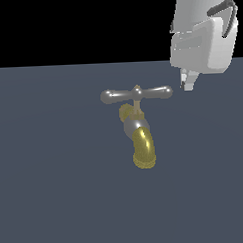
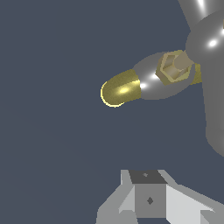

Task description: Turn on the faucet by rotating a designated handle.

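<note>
Gripper [image 1: 188, 83], nearest the wrist camera, hangs just beyond the handle's end at the exterior view's right, apart from it; whether its jaws are spread or closed cannot be told. Dark grey floor [image 1: 56, 196] carries the faucet [image 1: 139, 135] at mid-scene, curved brass spout [image 2: 118, 91] toward the near side. Silver crossbar handle [image 1: 136, 94] lies level atop the brass stem [image 1: 138, 107]

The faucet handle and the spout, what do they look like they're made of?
The handle looks like polished silver-grey metal, perhaps chrome or steel: its rounded ends carry bright white highlights in the exterior view. The spout looks like brass, a glossy yellow-gold with a soft sheen near its tip in the wrist view. Both are simulator renders, so these are surface looks only.
</note>
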Controlling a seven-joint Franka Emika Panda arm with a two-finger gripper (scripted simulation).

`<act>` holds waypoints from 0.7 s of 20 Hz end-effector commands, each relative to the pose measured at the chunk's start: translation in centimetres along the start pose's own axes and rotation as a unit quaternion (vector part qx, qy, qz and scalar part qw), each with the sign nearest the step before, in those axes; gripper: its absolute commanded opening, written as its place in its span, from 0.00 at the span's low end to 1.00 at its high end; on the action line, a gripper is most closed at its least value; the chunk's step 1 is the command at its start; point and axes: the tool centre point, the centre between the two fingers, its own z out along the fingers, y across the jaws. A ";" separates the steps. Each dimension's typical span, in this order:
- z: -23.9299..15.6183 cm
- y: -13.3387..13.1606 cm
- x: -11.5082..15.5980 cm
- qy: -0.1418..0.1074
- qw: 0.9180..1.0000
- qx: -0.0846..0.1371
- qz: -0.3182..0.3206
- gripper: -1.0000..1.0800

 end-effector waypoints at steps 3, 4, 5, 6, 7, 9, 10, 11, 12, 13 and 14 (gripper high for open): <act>1.3 1.3 0.1 0.001 0.999 0.000 -0.037 0.00; 1.5 1.6 0.2 0.001 0.999 0.000 -0.045 0.00; 1.8 1.8 0.2 0.001 0.999 0.000 -0.052 0.00; 2.0 2.1 0.3 0.001 0.998 0.000 -0.058 0.00; 2.2 2.3 0.3 0.002 0.998 0.000 -0.065 0.00; 2.6 2.7 0.4 0.002 0.997 0.000 -0.076 0.00; 2.8 2.9 0.5 0.002 0.997 0.000 -0.081 0.00; 3.0 3.0 0.5 0.003 0.996 0.000 -0.086 0.00; 3.1 3.2 0.5 0.003 0.996 0.000 -0.090 0.00; 3.3 3.3 0.6 0.003 0.996 0.001 -0.094 0.00; 3.4 3.4 0.6 0.003 0.995 0.001 -0.098 0.00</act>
